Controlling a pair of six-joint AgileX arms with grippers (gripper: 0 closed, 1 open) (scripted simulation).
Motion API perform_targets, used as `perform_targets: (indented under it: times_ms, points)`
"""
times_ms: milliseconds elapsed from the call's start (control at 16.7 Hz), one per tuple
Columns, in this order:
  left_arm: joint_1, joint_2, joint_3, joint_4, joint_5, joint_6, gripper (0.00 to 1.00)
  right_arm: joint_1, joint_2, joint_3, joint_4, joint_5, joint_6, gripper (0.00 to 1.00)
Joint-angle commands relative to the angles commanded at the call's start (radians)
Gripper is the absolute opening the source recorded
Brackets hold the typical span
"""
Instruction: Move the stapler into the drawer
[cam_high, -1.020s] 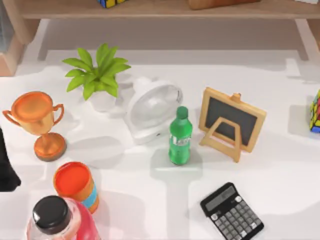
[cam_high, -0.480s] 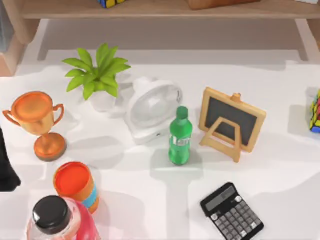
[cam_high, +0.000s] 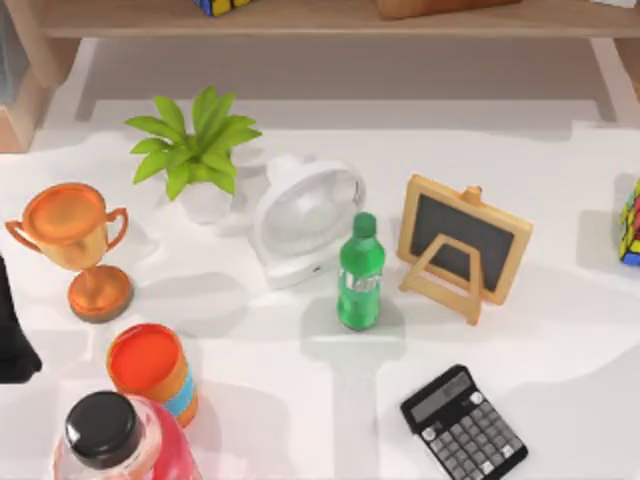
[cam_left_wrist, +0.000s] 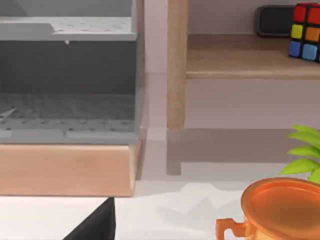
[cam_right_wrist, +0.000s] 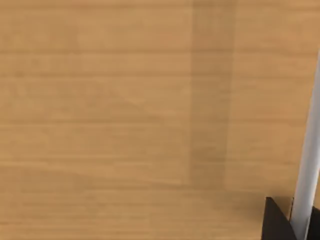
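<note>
The stapler is out of view. An open-fronted rack stands in the left wrist view, grey and perforated inside with a light wooden base. A dark part of my left gripper (cam_left_wrist: 95, 225) juts in below that base, and the left arm (cam_high: 12, 335) is a dark shape at the table's left edge, beside the trophy. In the right wrist view a dark piece of my right gripper (cam_right_wrist: 277, 220) sits close against a wooden surface (cam_right_wrist: 125, 110), beside a pale-grey strip (cam_right_wrist: 307, 165) that I cannot identify.
On the white table stand an orange trophy (cam_high: 75, 240), a potted plant (cam_high: 195, 150), a round white fan (cam_high: 305, 215), a green bottle (cam_high: 360, 275), a small chalkboard easel (cam_high: 462, 245), a calculator (cam_high: 463, 420), an orange cup (cam_high: 150, 368) and a pink bottle (cam_high: 115, 440). A wooden shelf (cam_high: 320, 20) runs along the back.
The soft shadows on the table have shifted slightly. No object on the table has moved.
</note>
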Motion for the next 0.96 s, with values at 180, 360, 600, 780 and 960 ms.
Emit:
perform_targets:
  times_ms: [180, 360, 600, 780, 960]
  points:
    - [0.000, 0.000, 0.000, 0.000, 0.000, 0.000, 1.00, 0.000, 0.000, 0.000, 0.000, 0.000, 0.000, 0.45]
    - [0.000, 0.000, 0.000, 0.000, 0.000, 0.000, 1.00, 0.000, 0.000, 0.000, 0.000, 0.000, 0.000, 0.68]
    - [0.000, 0.000, 0.000, 0.000, 0.000, 0.000, 1.00, 0.000, 0.000, 0.000, 0.000, 0.000, 0.000, 0.98]
    - [0.000, 0.000, 0.000, 0.000, 0.000, 0.000, 1.00, 0.000, 0.000, 0.000, 0.000, 0.000, 0.000, 1.00]
    - [0.000, 0.000, 0.000, 0.000, 0.000, 0.000, 1.00, 0.000, 0.000, 0.000, 0.000, 0.000, 0.000, 1.00]
